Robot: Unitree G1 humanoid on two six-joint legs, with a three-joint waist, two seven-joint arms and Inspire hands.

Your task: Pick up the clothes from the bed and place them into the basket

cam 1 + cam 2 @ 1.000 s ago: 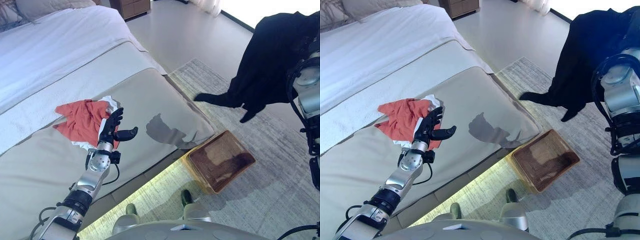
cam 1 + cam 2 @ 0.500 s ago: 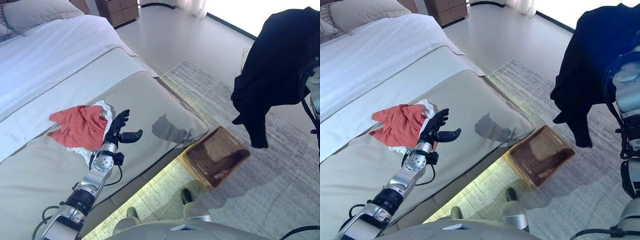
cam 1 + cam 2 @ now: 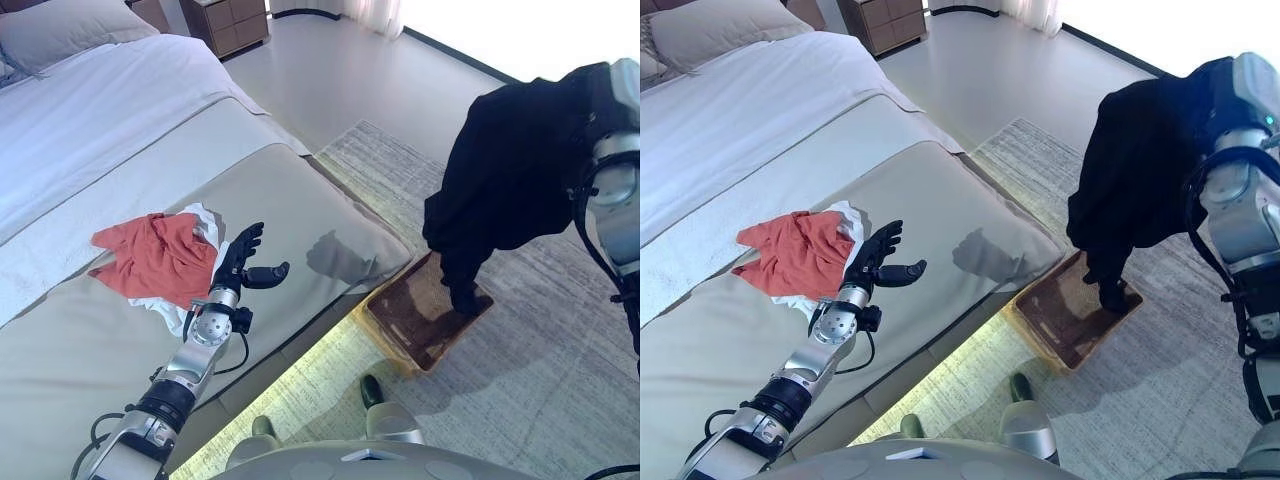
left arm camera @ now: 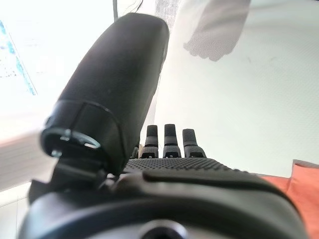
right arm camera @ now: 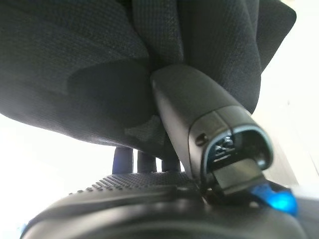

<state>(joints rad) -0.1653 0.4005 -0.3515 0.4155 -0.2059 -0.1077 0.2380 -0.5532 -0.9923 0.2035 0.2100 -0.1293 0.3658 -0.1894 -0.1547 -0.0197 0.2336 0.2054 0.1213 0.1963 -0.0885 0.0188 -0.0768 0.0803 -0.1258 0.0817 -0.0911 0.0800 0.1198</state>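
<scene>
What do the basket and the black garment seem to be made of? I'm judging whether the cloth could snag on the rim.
The basket looks woven, like wicker or rattan: brown textured inside, paler tan rim, matte. The black garment, pinched in the right hand, looks like soft matte knit or fleece; a fine weave shows up close and it hangs in limp folds. A rough woven rim could catch it, though I cannot confirm that.

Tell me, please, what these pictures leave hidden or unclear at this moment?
- Right hand: in both eye views the black garment covers it; in its wrist view cloth hides its fingertips.
- Basket: the garment's hanging end covers part of its inside, so contact cannot be judged.
- White cloth: mostly under the red garment.
- Left hand: open beside it; not touching it.
</scene>
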